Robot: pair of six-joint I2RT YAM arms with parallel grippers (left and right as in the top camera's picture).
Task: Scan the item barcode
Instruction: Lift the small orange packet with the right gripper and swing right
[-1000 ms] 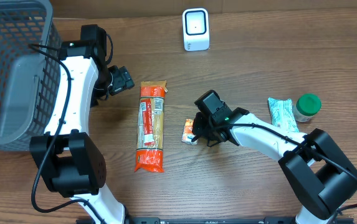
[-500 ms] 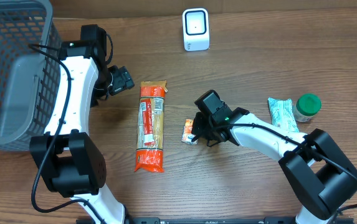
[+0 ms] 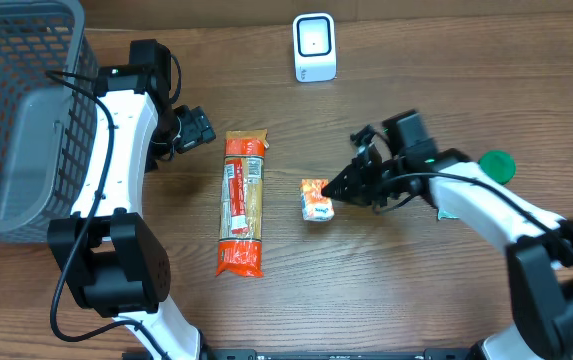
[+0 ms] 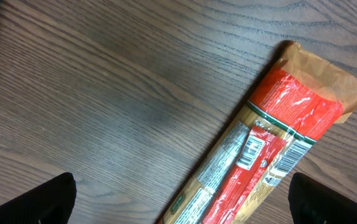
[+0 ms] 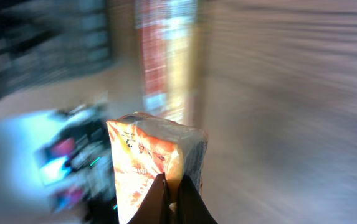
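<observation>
Since a second ago I've lifted the packet [image 3: 316, 200] almost straight up from its spot beside the pasta [image 3: 243, 200]. My right gripper [image 3: 340, 187] is clamped tight on one edge. The packet looks light, soft and crinkly, so an edge pinch may let it twist. The scanner [image 3: 314, 47] stands well apart.

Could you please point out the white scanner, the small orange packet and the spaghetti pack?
white scanner [image 3: 314, 45]: overhead view, on its front face.
small orange packet [image 3: 316, 200]: overhead view, middle of its printed face.
spaghetti pack [image 4: 253, 147]: left wrist view, on the label at mid-pack.
</observation>
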